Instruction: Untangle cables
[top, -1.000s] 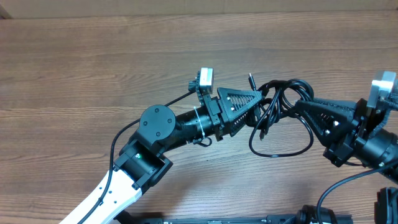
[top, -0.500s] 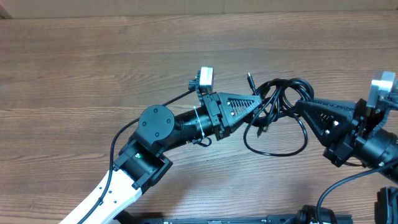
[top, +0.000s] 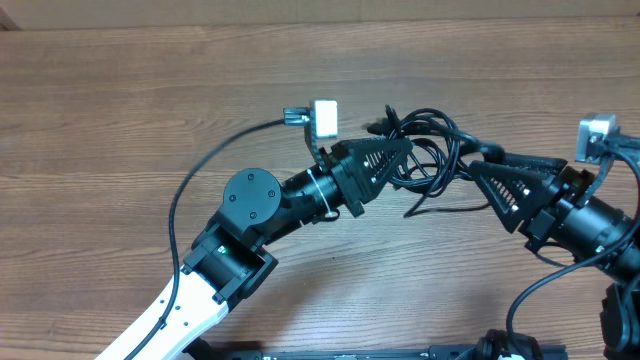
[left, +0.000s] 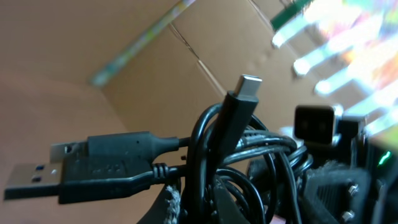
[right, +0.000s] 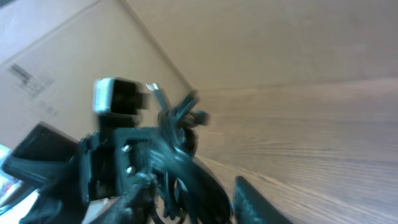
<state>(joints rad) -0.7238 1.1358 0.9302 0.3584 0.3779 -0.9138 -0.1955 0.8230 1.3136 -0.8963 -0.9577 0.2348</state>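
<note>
Black cables (left: 214, 149) in 1 tangle, left fingers (top: 385, 158) and right fingers (top: 498, 172) both clamped on it.

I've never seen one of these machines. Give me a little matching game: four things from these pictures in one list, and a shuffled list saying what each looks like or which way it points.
Things:
1. cables
2. table
3. flat plugs
4. slim plug

Descriptions:
a. stands upright, silver tip
b. brown wood grain
c. point sideways, towards the left of the left wrist view
d. black, tangled in loops

Pairs: 1-d, 2-b, 3-c, 4-a.
</note>
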